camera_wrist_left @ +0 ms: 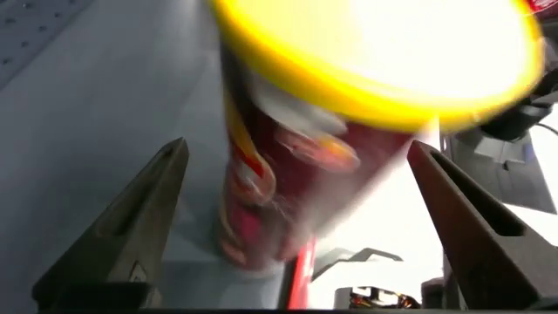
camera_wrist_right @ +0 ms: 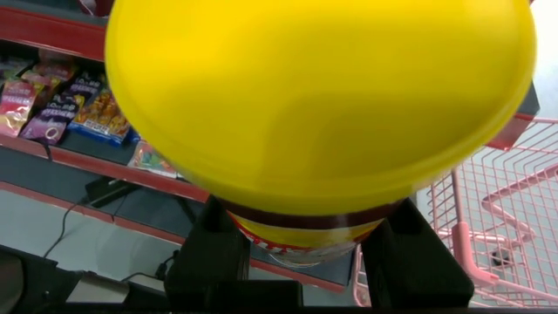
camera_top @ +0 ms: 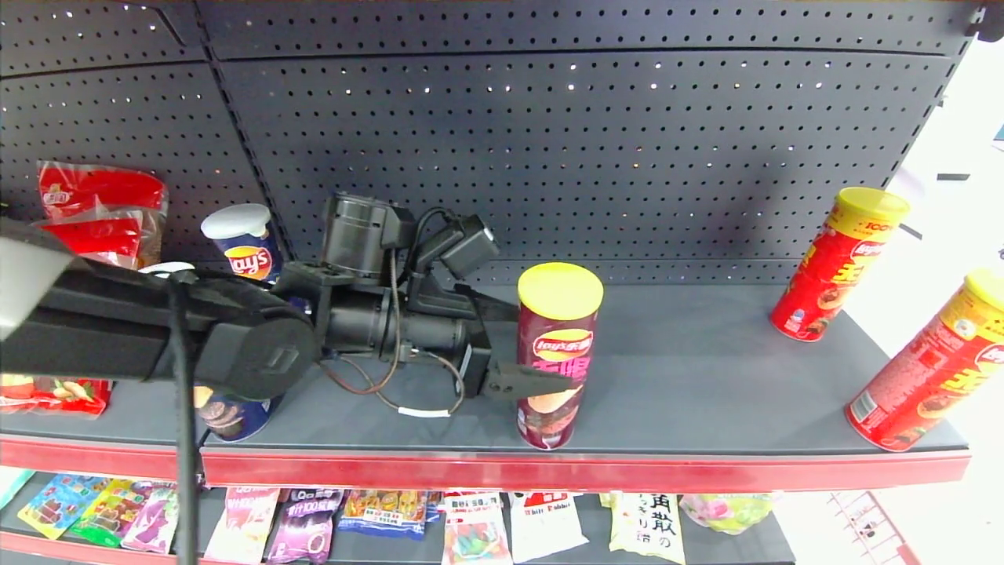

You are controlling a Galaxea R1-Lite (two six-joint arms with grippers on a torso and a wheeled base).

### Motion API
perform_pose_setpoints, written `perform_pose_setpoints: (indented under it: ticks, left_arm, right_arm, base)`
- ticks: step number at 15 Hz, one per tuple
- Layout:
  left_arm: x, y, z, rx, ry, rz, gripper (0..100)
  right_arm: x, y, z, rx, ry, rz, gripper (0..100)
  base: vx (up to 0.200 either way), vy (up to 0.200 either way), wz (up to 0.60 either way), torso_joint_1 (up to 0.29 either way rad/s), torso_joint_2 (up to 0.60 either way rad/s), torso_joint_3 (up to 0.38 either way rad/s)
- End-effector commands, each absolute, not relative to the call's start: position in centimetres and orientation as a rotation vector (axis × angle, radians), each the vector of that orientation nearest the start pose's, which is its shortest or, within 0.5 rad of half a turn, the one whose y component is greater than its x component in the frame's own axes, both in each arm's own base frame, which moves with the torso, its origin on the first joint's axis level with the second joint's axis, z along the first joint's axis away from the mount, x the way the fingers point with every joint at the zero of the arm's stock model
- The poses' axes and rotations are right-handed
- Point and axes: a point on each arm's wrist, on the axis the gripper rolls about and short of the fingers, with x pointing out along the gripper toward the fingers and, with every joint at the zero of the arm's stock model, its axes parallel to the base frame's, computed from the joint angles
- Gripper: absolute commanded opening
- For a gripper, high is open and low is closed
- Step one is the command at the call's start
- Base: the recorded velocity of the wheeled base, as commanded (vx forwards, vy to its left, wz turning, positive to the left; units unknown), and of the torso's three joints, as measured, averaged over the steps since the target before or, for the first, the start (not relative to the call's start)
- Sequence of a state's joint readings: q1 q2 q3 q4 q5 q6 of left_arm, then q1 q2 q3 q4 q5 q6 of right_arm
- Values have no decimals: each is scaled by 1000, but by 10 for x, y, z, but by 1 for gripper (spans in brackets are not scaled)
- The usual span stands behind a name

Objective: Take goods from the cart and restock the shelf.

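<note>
A dark red chips can [camera_top: 555,357] with a yellow lid stands upright near the front edge of the grey shelf [camera_top: 690,377]. My left gripper [camera_top: 549,345] is open around its middle, one finger on each side. In the left wrist view the can [camera_wrist_left: 288,174] rises between the spread fingers [camera_wrist_left: 139,218], with a gap on one side and little room on the other. My right gripper [camera_wrist_right: 305,249] is shut on a second can [camera_wrist_right: 318,96], whose yellow lid faces the camera; its body is mostly hidden.
Two red cans with yellow lids [camera_top: 839,263] [camera_top: 925,365] stand at the shelf's right end. A blue can [camera_top: 239,243] and red snack bags [camera_top: 98,204] are at the left. Snack packets [camera_top: 471,522] line the lower shelf. A pink cart [camera_wrist_right: 514,227] stands beside it.
</note>
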State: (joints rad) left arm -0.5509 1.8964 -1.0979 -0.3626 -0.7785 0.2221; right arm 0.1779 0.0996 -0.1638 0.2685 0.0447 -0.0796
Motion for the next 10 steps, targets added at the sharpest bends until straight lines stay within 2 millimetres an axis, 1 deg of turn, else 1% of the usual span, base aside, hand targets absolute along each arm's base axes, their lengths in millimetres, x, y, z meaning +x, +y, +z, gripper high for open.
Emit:
perform_pose_setpoints:
  ticks: [1, 2, 3, 5, 6, 7, 9, 10]
  left_arm:
    - [285, -178, 192, 127, 276, -1309, 100]
    - [278, -167, 199, 126, 258, -1289, 100]
    - [272, -161, 204, 128, 249, -1278, 100]
    - [259, -153, 214, 124, 237, -1223, 100]
    - [253, -149, 216, 119, 240, -1199, 100]
    - [241, -142, 217, 123, 242, -1160, 100]
    - [222, -131, 222, 143, 226, -1080, 100]
    - [215, -126, 224, 151, 217, -1040, 100]
  right_arm:
    - [-28, -4, 104, -94, 192, 237, 0]
    - [-23, -3, 121, -93, 207, 270, 0]
    - [-18, -2, 137, -94, 224, 292, 0]
    - [3, 3, 176, -99, 263, 336, 0]
    - [13, 5, 189, -100, 278, 348, 0]
    - [32, 11, 208, -102, 279, 371, 0]
    - [70, 24, 228, -102, 229, 408, 0]
    - [90, 31, 234, -100, 204, 413, 0]
  base:
    - [0, 0, 0, 0, 0, 0]
    - [0, 0, 0, 0, 0, 0]
    - [0, 0, 0, 0, 0, 0]
    - [0, 0, 0, 0, 0, 0]
    - [0, 0, 0, 0, 0, 0]
    - [0, 0, 0, 0, 0, 0]
    - [0, 0, 0, 0, 0, 0]
    - [0, 0, 0, 0, 0, 0]
